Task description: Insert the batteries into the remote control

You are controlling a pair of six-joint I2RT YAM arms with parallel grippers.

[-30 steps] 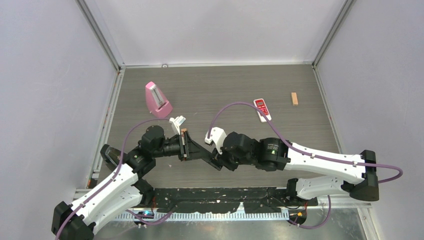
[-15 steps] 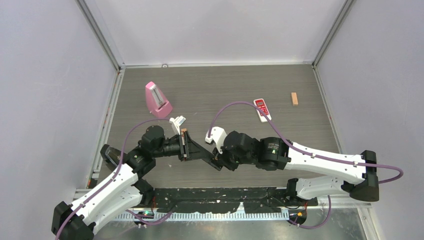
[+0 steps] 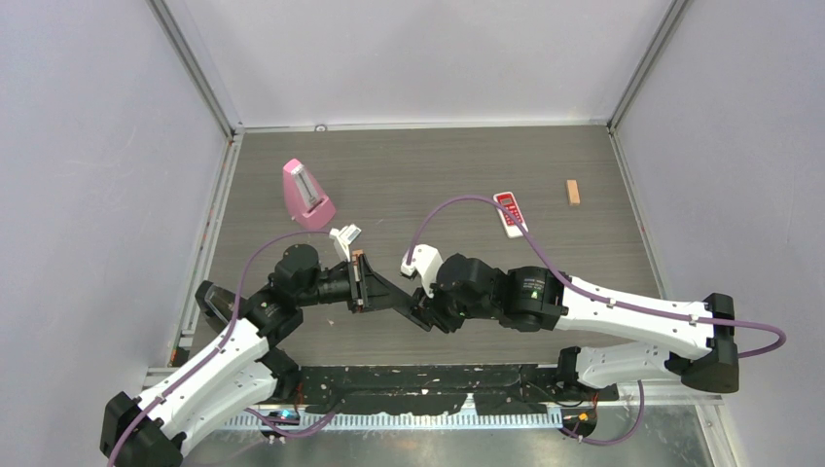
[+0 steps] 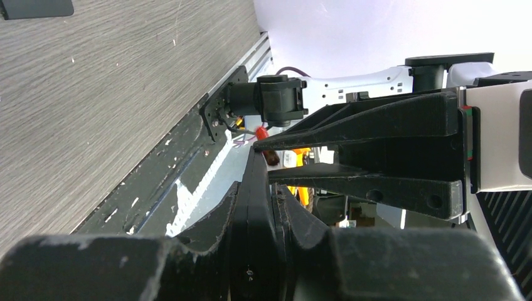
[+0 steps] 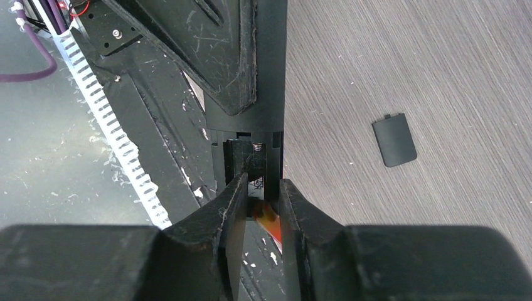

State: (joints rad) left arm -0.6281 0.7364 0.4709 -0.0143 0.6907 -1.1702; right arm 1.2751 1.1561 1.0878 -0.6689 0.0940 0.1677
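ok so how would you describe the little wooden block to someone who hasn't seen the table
Start at the grey wood-grain table in the top view and go toward its far right corner. The wooden block lies there alone, right of the red and white remote. It is plain tan, short and unmarked; the remote is longer, with a red face.
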